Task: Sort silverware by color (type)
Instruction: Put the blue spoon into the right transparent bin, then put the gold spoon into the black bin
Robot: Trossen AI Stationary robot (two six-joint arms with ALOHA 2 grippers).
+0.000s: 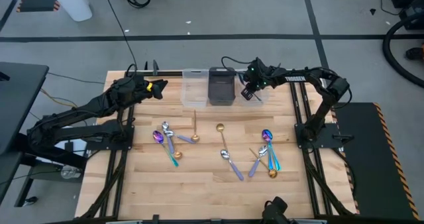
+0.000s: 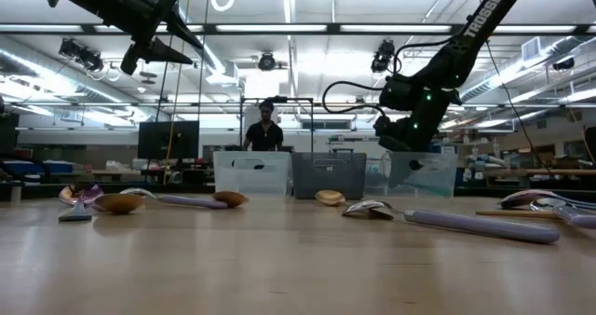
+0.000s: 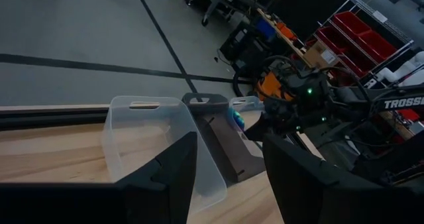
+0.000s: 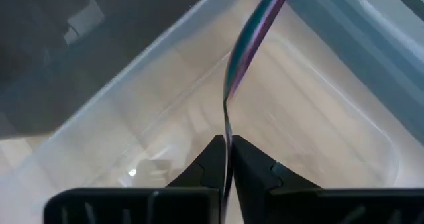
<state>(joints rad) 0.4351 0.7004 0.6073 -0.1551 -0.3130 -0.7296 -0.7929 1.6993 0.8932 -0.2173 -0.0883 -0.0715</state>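
Silverware lies in three loose heaps on the near half of the table (image 1: 205, 184): a left cluster (image 1: 169, 141), a middle group (image 1: 228, 159) and a right cluster (image 1: 266, 154), mixing silver, gold and rainbow spoons, some crossing one another. One rainbow spoon (image 4: 248, 35) is already off the wood, pinched by its slim handle in the right gripper (image 4: 227, 159), whose fingers are closed tight on its flat faces. That gripper hangs over the right-hand clear bin (image 1: 254, 95) at the far edge, right of the dark bin (image 1: 221, 86), with the spoon pointing down into the clear bin's bottom.

The left gripper (image 1: 156, 87) waits high at the far left, near the left clear bin (image 1: 193, 89), its fingers (image 3: 165, 177) spread apart and holding nothing.

These spoons look light, thin, stiff and polished, so I'd judge them slippery and apt to swivel in a pinch. The flat stretch of handle seems the sensible place to grip, squeezing across its thickness as here; the bowl would likely slide out. Where spoons overlap, as in the right cluster, lifting one could drag its neighbour. Released from this height, the held spoon may bounce or clatter in the hard plastic bin, though it should not be harmed.
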